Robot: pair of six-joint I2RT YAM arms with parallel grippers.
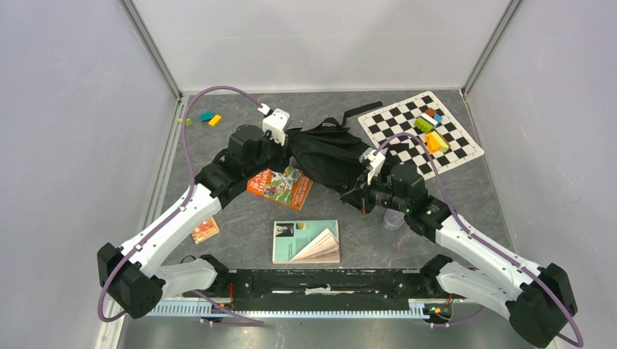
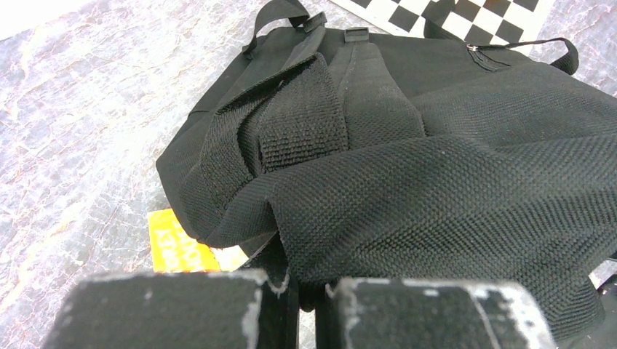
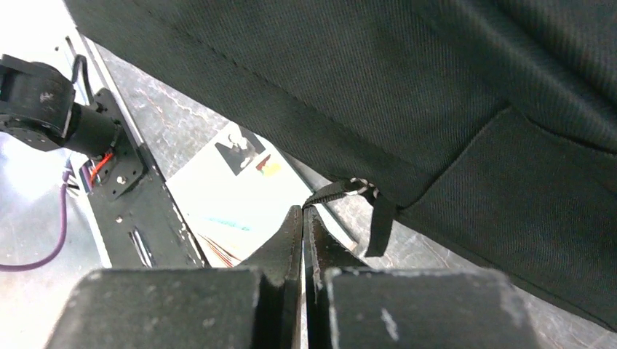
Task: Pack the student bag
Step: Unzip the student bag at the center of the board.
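Observation:
The student bag, a black fabric backpack, lies crumpled at the middle back of the table. My left gripper is at its left edge. In the left wrist view that gripper is shut on a fold of the bag's coarse fabric, and its straps lie on top. My right gripper is at the bag's near right corner. In the right wrist view it is shut, pinching the thin black zipper pull strap that hangs from the lifted bag.
A colourful book lies partly under the bag's left side. An open book sits near the front. There is a small orange box at the left, a checkered mat with coloured blocks at the back right, and loose blocks at the back left.

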